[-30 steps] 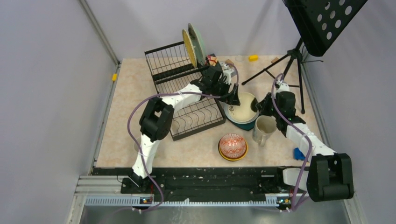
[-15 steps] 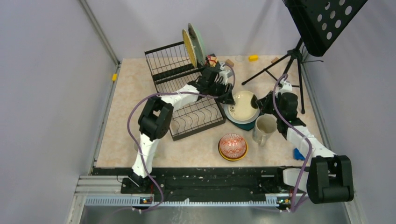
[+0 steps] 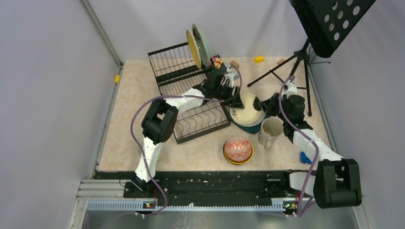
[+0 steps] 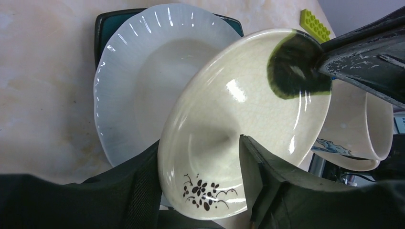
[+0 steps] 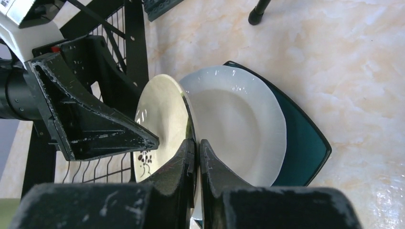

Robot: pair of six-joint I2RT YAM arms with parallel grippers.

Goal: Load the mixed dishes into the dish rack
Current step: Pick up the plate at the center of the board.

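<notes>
A cream plate with a dark flower (image 4: 239,109) stands tipped up on edge over a white plate (image 4: 133,86) and a dark teal plate (image 5: 301,148). My right gripper (image 5: 197,142) is shut on its rim at the dark green blotch. My left gripper (image 4: 198,143) straddles the flower end, one finger behind the plate and one against its inner face. From above, this plate (image 3: 247,109) sits just right of the black dish rack (image 3: 191,95), which holds a yellow plate (image 3: 193,47) and a pale teal plate (image 3: 202,40) upright. A cream mug (image 3: 271,132) and stacked bowls (image 3: 238,149) stand nearer.
The music stand's tripod (image 3: 286,71) stands at the back right, one foot (image 5: 255,16) close to the plates. Small toy blocks (image 3: 258,59) lie along the back edge, and a blue toy car (image 3: 304,156) is beside the right arm. The mug (image 4: 356,129) is just in front of the tipped plate.
The flower plate has been tipped up from lying flat on the stack. My left gripper's jaws have narrowed around its flower end and shifted slightly toward the rack. The right gripper keeps its hold.
</notes>
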